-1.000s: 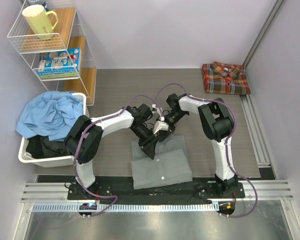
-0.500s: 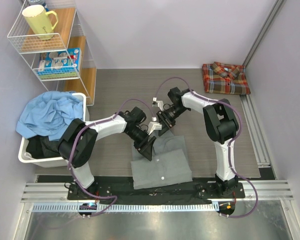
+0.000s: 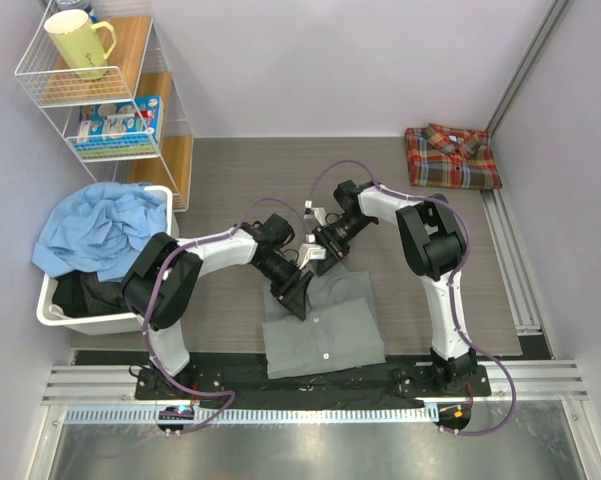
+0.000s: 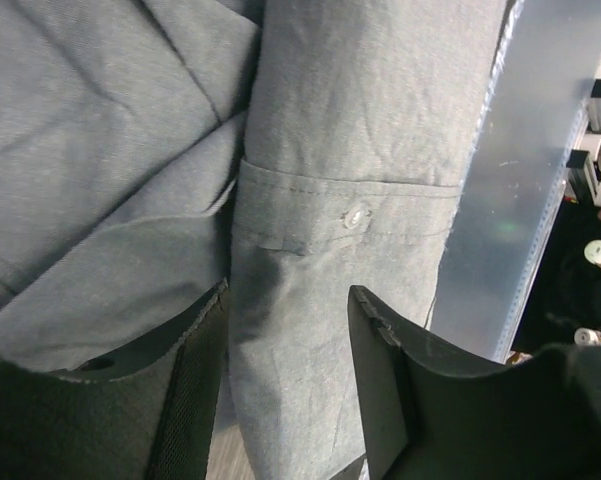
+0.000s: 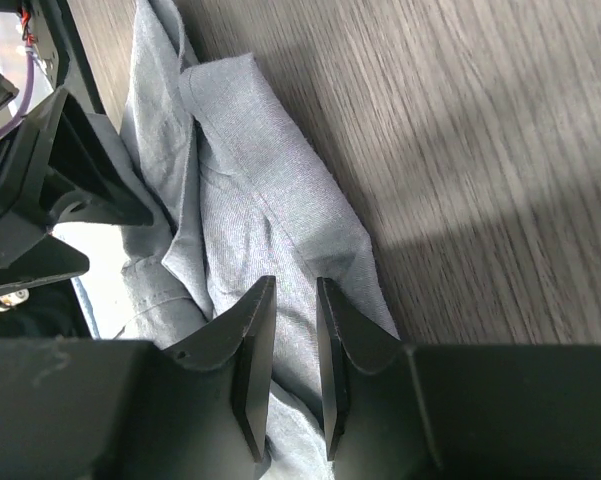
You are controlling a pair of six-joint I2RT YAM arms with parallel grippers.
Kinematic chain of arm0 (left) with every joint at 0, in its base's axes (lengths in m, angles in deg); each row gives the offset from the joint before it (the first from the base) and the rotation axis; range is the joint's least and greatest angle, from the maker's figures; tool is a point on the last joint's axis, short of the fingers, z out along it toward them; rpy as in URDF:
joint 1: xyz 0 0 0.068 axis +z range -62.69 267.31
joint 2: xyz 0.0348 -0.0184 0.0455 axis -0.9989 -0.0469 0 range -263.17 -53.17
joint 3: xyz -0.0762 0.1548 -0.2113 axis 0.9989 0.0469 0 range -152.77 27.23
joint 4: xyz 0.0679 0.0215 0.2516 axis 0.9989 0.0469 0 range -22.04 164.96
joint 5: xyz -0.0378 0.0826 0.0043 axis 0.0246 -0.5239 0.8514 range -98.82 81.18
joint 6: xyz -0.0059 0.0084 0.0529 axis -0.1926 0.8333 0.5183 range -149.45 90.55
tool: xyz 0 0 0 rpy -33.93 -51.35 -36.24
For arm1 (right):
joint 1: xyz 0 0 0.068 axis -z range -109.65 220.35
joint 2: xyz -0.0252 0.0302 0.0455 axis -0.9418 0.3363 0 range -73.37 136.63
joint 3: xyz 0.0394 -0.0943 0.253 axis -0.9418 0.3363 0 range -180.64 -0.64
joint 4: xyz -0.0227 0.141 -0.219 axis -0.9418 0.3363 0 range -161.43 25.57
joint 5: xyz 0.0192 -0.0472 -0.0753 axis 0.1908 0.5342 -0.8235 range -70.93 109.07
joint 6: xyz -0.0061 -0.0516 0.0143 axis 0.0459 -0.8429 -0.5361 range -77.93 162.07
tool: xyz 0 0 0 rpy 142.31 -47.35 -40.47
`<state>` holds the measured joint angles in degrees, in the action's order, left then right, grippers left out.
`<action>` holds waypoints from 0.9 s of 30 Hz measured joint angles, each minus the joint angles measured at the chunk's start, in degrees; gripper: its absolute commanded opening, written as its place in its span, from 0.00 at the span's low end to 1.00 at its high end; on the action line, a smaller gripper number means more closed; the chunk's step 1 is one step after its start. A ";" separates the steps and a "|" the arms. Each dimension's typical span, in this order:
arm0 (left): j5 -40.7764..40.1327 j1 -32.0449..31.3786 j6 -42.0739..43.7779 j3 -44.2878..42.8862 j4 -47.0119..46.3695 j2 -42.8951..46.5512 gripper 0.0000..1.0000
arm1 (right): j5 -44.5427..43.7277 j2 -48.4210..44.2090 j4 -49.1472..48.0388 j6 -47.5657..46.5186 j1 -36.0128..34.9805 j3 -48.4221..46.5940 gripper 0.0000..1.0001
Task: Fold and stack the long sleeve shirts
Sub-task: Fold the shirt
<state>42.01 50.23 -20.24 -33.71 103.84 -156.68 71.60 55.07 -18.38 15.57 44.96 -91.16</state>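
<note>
Left tool point(image 4: 285, 330) spread, folded shirt front under gap | right tool point(image 5: 292, 300) part open over grey shirt point(image 3: 325, 335) fold

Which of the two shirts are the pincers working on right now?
The plain grey shirt, at the near edge, with the left pincer and right pincer both over it. The plaid shirt lies folded in the far right corner, away from both.
</note>
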 measured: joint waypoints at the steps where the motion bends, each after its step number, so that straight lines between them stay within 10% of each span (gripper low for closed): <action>1: 0.46 -0.26 0.35 -0.02 0.24 0.00 0.46 | 0.11 0.07 0.15 -0.09 0.04 -0.04 0.29; 8: 1.95 -0.96 1.20 -0.15 1.18 -0.28 0.31 | 0.02 0.07 0.22 -0.50 0.04 -0.24 0.28; 13: 2.29 -0.96 1.75 -1.22 1.20 -0.28 0.02 | 0.02 0.07 0.22 -0.57 0.04 -0.22 0.28; 27: 3.37 -0.31 6.49 -10.78 9.25 -0.07 0.00 | 0.00 0.09 0.22 -0.57 0.04 -0.24 0.28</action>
<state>45.38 49.92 -13.75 -44.49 113.09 -156.74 71.60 55.16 -18.16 15.00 45.01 -91.40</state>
